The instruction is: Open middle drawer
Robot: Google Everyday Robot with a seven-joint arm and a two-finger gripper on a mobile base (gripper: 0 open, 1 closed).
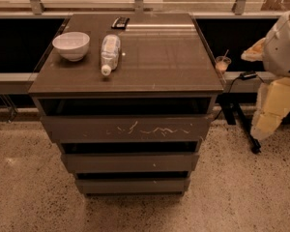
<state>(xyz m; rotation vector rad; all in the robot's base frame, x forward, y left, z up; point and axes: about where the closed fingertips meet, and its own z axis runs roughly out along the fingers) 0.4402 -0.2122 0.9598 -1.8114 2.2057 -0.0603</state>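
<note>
A dark grey-brown cabinet stands in the middle of the camera view with three handleless drawers. The middle drawer (129, 162) has a plain, nearly unmarked front and looks closed. Above it is the top drawer (128, 128), wider, with white scratch marks. Below it is the bottom drawer (132, 185), the narrowest front. My arm shows at the right edge as white and cream segments, well right of the cabinet. The gripper (261, 129) hangs at the arm's lower end, higher than the cabinet top and apart from it.
On the cabinet top (159, 57) sit a white bowl (71, 45), a plastic bottle (109, 52) lying on its side, and a small black object (120, 21) at the back. A cup with a straw (223, 63) stands on a ledge to the right. A black stand leg (239, 124) is beside my arm.
</note>
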